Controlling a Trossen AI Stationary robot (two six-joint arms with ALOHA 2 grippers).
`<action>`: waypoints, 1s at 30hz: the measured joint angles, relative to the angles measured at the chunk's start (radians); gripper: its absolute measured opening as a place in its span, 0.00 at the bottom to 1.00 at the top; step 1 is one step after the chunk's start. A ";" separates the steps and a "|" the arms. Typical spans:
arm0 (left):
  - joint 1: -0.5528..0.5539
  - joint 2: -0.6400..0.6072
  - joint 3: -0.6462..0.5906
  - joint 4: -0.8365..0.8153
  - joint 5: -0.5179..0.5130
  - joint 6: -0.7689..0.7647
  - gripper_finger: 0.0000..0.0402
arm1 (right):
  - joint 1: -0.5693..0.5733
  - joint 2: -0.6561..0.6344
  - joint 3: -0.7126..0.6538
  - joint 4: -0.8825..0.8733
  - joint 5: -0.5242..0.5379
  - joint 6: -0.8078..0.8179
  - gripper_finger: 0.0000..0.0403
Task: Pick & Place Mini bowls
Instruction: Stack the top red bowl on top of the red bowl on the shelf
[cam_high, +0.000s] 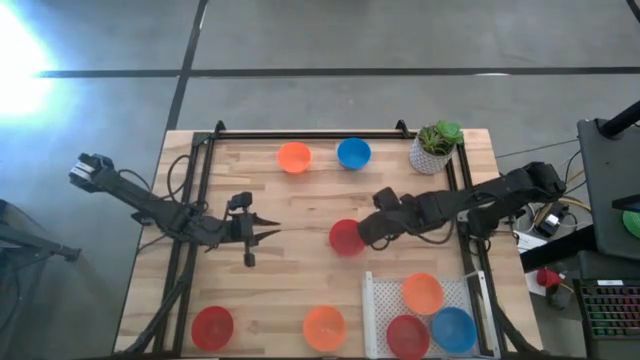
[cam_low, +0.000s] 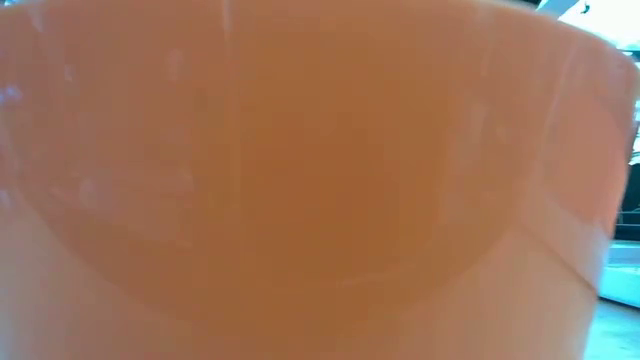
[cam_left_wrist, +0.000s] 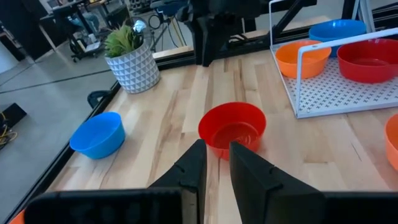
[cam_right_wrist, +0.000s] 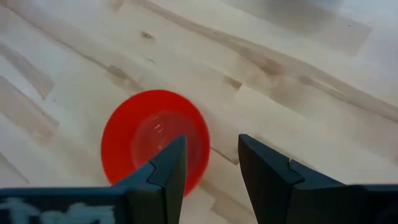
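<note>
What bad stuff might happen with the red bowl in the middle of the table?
The right gripper is open right over the middle red bowl, with one finger above its rim, so it might bump or tip the bowl when it comes down. The left gripper points at that same bowl, so the two arms might knock together.

A white pot with a green plant (cam_high: 434, 146) stands at the tabletop's (cam_high: 290, 260) far right corner. A white perforated rack (cam_high: 385, 300) sits at the near edge, toward the right corner. Beyond the right edge, a dark stand (cam_high: 610, 200) rises from the grey floor (cam_high: 320, 40).
</note>
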 joint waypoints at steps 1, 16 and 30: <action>0.000 0.000 0.000 0.000 0.000 0.000 0.16 | -0.007 0.000 -0.010 0.011 0.000 0.000 0.35; 0.000 0.000 0.000 0.002 0.002 0.017 0.16 | -0.078 0.009 -0.171 0.245 -0.146 -0.096 0.34; 0.000 -0.001 -0.002 0.006 0.002 0.040 0.16 | -0.082 0.242 -0.136 0.362 -0.232 -0.185 0.33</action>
